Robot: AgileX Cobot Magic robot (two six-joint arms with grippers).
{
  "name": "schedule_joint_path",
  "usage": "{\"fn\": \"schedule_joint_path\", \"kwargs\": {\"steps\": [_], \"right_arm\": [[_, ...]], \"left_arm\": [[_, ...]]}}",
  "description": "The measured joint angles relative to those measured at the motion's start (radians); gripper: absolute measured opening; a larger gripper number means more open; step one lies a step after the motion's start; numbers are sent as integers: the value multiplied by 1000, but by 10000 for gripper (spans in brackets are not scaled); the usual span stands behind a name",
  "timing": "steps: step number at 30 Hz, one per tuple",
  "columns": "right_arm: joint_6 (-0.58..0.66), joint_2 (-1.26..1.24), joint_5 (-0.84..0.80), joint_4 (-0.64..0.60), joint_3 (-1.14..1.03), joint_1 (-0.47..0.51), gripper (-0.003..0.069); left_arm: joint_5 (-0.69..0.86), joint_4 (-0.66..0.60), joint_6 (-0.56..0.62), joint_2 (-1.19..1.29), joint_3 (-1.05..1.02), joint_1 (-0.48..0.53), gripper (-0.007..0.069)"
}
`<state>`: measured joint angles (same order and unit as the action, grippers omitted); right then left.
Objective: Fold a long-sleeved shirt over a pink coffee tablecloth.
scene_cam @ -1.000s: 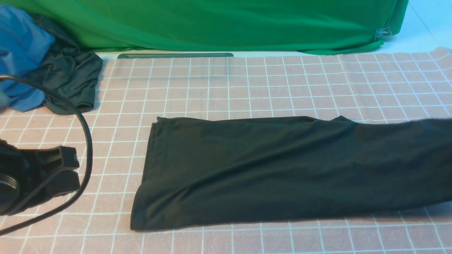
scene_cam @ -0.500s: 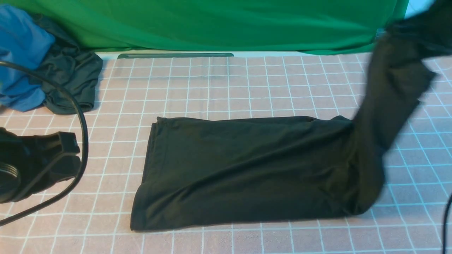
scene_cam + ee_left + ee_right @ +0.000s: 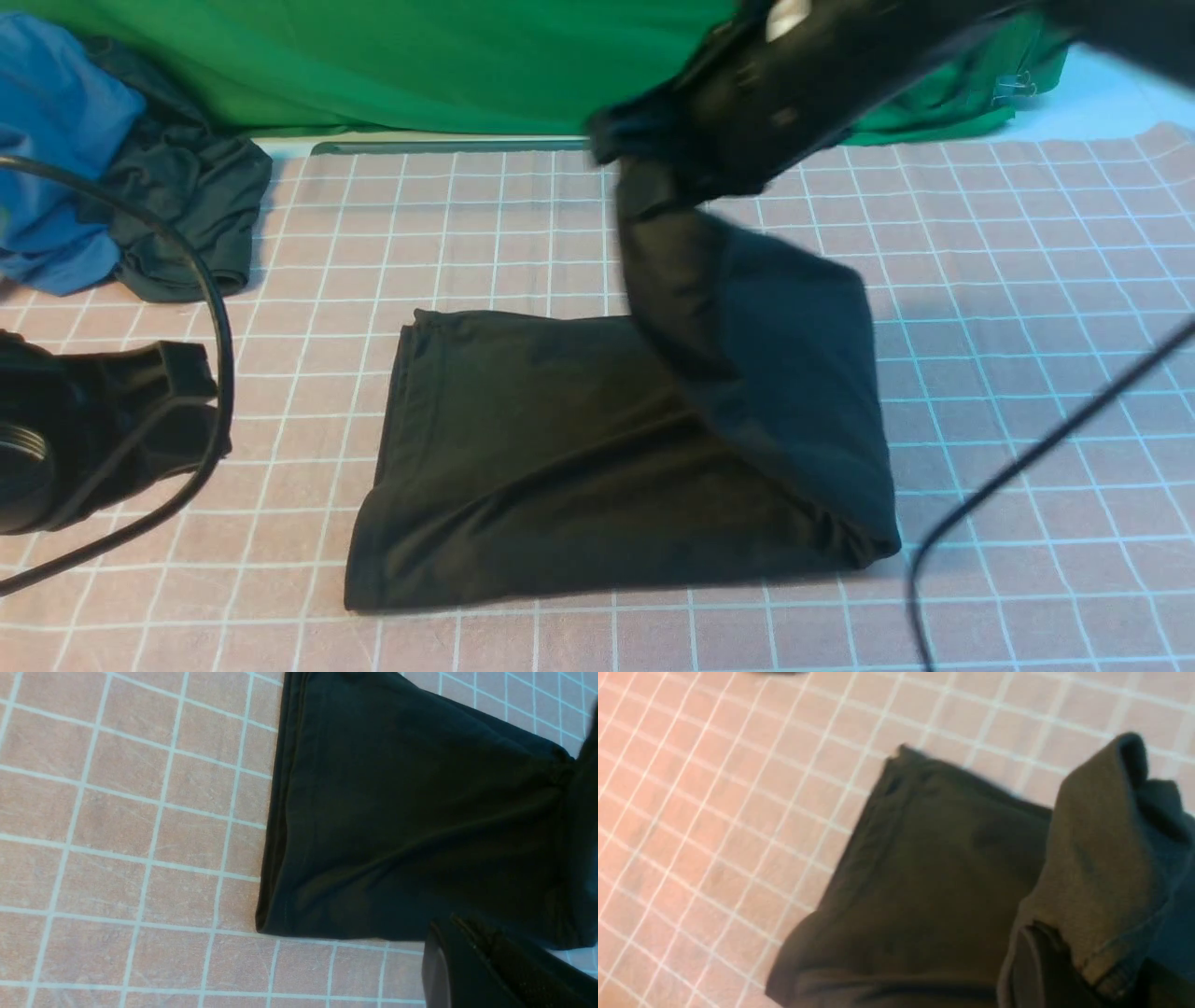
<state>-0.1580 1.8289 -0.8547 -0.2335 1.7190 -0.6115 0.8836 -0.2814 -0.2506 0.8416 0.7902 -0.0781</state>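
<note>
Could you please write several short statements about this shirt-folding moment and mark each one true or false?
1. The right gripper holds one end of the long-sleeved shirt lifted above the rest. True.
2. The shirt lies on the green cloth. False: it lies on the pink coffee tablecloth.
3. The left gripper grips the shirt. False: it is shut, beside the shirt, holding nothing.
4. A blue garment sits at the far left. True.
5. The shirt's mountain print faces up. False: no print shows.

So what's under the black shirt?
The long-sleeved shirt lies on the pink coffee tablecloth, whose white grid shows all around it. The right gripper lifts one end. Whatever is beneath the flat part is covered.
</note>
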Motion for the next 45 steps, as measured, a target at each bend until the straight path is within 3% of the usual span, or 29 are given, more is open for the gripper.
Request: {"fn": "schedule_joint_path", "kwargs": {"steps": [10, 20, 23, 29, 32, 35, 37, 40, 42, 45], "right_arm": [[4, 175, 47, -46, 67, -97, 110], [6, 316, 205, -128, 68, -145, 149], [6, 337, 249, -142, 68, -154, 226], [89, 346, 217, -152, 125, -161, 531], [147, 336, 112, -124, 175, -155, 563], [187, 297, -104, 17, 255, -144, 486], [192, 267, -255, 165, 299, -141, 339], [192, 206, -334, 315, 311, -126, 116], [192, 162, -348, 346, 312, -105, 50], [192, 104, -355, 332, 308, -70, 36]], "left_arm": [[-2, -21, 18, 0, 0, 0, 13], [-6, -22, 26, 0, 0, 0, 13], [-7, -22, 27, 0, 0, 0, 13], [-5, -22, 27, 0, 0, 0, 13], [0, -22, 27, 0, 0, 0, 13], [7, -22, 27, 1, 0, 0, 13], [8, -38, 27, 15, 0, 0, 13], [5, -102, 73, 61, 0, 0, 13], [-4, -185, 148, 122, 0, 0, 13], [-24, -278, 228, 207, 0, -1, 13]]}}
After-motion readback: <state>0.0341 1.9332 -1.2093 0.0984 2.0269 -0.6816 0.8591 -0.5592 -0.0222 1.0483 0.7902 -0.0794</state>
